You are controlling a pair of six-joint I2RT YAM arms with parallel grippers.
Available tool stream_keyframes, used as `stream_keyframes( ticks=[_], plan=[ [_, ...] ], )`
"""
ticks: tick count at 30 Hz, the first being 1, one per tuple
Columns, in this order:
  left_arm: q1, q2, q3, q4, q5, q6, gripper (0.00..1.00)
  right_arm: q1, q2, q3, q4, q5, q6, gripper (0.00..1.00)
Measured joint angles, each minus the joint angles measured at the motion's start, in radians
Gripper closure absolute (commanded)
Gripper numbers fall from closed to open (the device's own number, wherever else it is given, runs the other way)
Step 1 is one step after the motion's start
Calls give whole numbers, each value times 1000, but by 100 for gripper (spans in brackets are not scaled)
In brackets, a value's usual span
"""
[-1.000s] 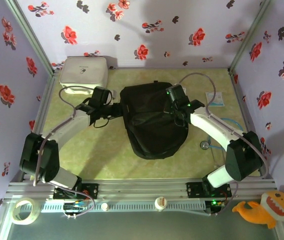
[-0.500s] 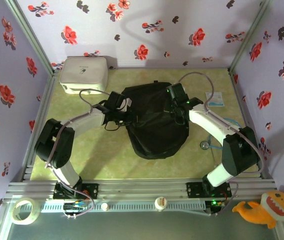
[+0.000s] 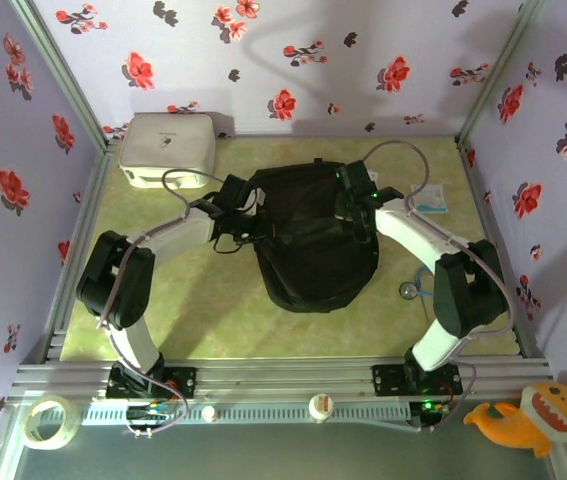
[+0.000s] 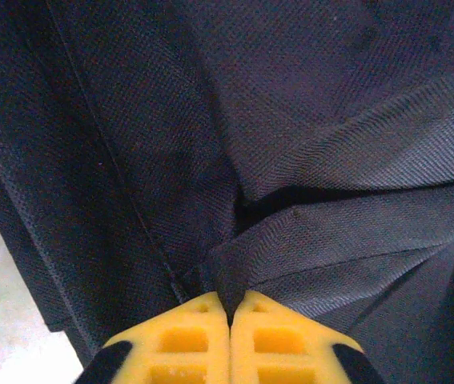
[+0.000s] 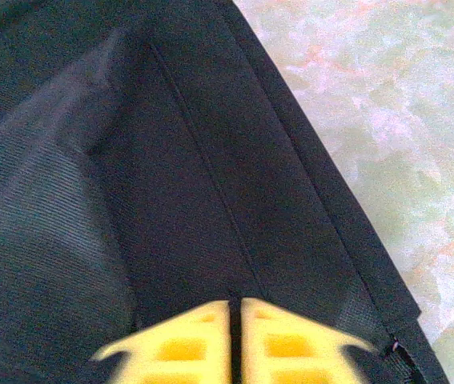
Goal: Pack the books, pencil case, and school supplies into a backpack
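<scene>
Backpack (image 3: 313, 245) lies flat in the middle of the green table (image 3: 203, 310), black and floppy, its narrow end toward the near edge. Both arms are on it about midway along its sides! Left gripper (image 3: 247, 208) is at the bag's left edge. From the left wrist, the yellow fingers (image 4: 182, 344) are pressed together with a fold of black cloth nipped right at their tips: that's a pinch on the backpack. Right gripper (image 3: 359, 200) is over at the right edge. In the right wrist view its fingers (image 5: 291, 344) stand almost together over the bag's stitched border, a thin dark slit between them, and whether any cloth is caught there I cannot tell. Far left corner, a white rounded box (image 3: 166, 147), well apart from the bag. Out right, a small white-blue packet (image 3: 431, 197) just beside the right arm.
</scene>
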Motion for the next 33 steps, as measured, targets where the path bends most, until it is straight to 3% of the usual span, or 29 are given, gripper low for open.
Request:
stream_keyframes(
  ticks=[3, 7, 10, 14, 23, 27, 33],
  plan=[
    [9, 25, 71, -15, -29, 26, 51, -13, -52, 7, -2, 10, -21, 27],
    [32, 9, 147, -12, -96, 50, 36, -24, -206, -4, 13, 74, -74, 1],
    [61, -64, 140, -13, -172, 66, 20, -34, -365, -62, 57, 163, -139, 1],
    [129, -270, 25, 6, -322, 100, 0, -84, -533, -192, 136, 285, -214, 1],
    [296, -668, -401, 111, -688, 132, 0, -244, -665, -603, 372, 418, -300, 1],
    [403, -696, -559, 150, -762, 186, 0, -270, -663, -740, 476, 424, -309, 0],
    [477, -667, -686, 309, -793, 312, 0, -291, -591, -858, 686, 382, -353, 0]
  ],
)
